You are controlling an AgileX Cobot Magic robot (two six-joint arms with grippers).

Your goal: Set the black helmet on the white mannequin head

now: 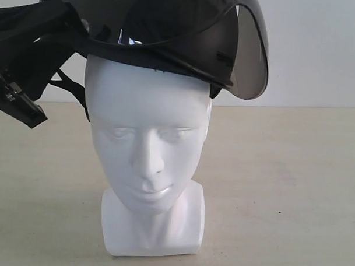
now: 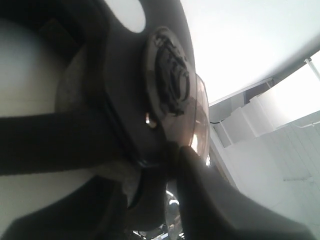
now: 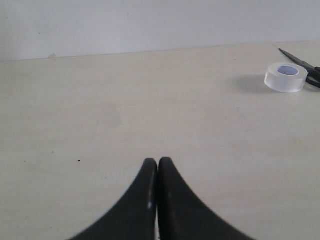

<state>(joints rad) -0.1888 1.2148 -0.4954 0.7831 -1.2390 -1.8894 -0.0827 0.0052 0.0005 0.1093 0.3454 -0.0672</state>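
Observation:
The white mannequin head (image 1: pixel 145 138) stands upright on the table, face toward the exterior camera. The black helmet (image 1: pixel 169 27) sits on its crown, tipped, with the smoky visor (image 1: pixel 253 54) raised on the right and a chin strap (image 1: pixel 71 85) hanging on the left. My left gripper (image 1: pixel 73 24) comes in from the left and is shut on the helmet's side rim. In the left wrist view the helmet shell (image 2: pixel 130 100) fills part of the picture, its rim pinched in my left gripper (image 2: pixel 150 170). My right gripper (image 3: pixel 158 162) is shut and holds nothing, low over bare table, outside the exterior view.
A roll of clear tape (image 3: pixel 285 76) and black scissors (image 3: pixel 305 64) lie on the beige table (image 3: pixel 125 100) far from my right gripper. A white wall (image 1: pixel 320 50) rises behind the table.

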